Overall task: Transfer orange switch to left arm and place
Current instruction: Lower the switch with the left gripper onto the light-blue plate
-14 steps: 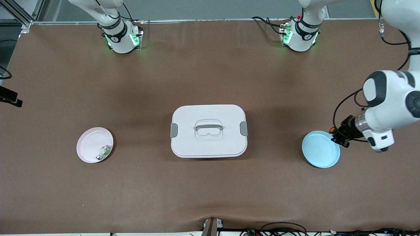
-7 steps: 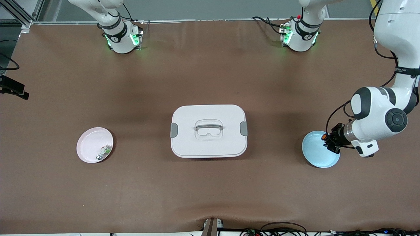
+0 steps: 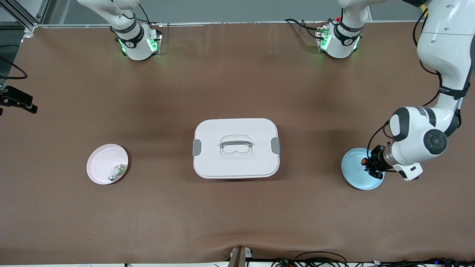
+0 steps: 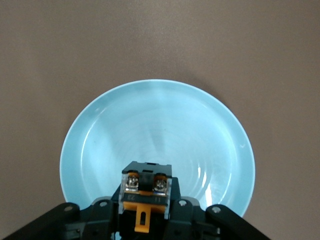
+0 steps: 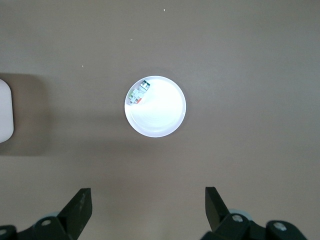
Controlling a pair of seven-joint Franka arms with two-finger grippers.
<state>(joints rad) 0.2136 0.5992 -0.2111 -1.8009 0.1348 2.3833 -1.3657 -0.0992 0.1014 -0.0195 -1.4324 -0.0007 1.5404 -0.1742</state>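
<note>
I judged this the closing step of the transfer, placing rather than carrying. The box [image 3: 236, 148] sat mid-table, well apart from both arms, so clearing it no longer seemed a concern. At the left arm's end of the table, the left gripper [image 3: 369, 165] hung over the blue plate [image 3: 354, 174], clamped on the orange switch [image 4: 146, 192]. The right gripper [image 5: 148, 207] waited high over the pink plate [image 5: 162, 115], jaws wide and empty. Next I would need to lower gently, then release. The switch looked tiny: black body, orange band and tab, two screw terminals on a clear top.
</note>
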